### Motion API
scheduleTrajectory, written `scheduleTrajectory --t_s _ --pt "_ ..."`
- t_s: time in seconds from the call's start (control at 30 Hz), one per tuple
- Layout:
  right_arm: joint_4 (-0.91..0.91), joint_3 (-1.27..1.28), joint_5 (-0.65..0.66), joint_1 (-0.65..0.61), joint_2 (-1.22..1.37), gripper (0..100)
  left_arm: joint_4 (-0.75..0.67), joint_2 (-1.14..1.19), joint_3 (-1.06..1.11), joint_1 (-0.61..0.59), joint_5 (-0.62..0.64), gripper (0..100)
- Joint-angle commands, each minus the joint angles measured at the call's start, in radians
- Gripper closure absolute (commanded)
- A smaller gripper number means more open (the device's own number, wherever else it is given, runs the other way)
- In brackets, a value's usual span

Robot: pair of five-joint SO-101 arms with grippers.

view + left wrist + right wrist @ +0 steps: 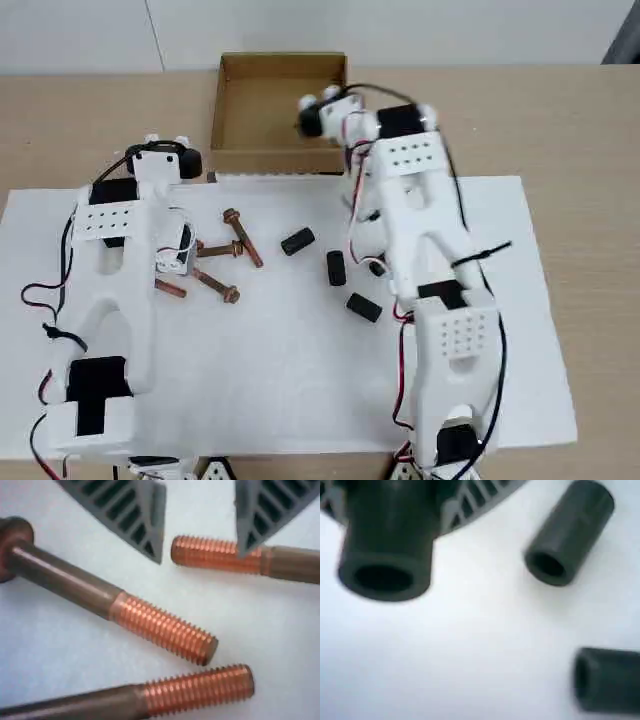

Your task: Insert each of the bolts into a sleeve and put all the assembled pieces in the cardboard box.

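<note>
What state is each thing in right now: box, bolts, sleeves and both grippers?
Box: open, empty.
Bolts: loose, none sleeved.
Loose sleeves: lying down, empty.
Held sleeve: empty, in right gripper.
Left gripper: open, over a bolt's thread.
Right gripper: shut on held sleeve.

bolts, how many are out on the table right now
4, all on the white sheet beside the left arm: slanted bolt, level bolt, lower bolt, and fourth bolt half under the arm. More could hide beneath it.
</note>
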Motion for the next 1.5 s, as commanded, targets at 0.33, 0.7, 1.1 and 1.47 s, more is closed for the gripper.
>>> scheduleTrajectory --t_s 0.33,0.7,1.1,1.47 --pt "0.031 0.089 -0.132 0.182 -0.229 99.5 0.204 0.000 -0.323 0.020 0.051 99" --pt "0.025 0.400 -0.132 0.259 -0.387 99.5 0.313 0.310 -0.766 0.083 0.198 99" --pt "0.025 0.434 -0.130 0.351 -0.398 99.5 0.311 0.477 -0.843 0.044 0.428 99" --pt "0.025 0.436 -0.129 0.348 -0.397 99.5 0.232 0.529 -0.842 -0.048 0.853 99"
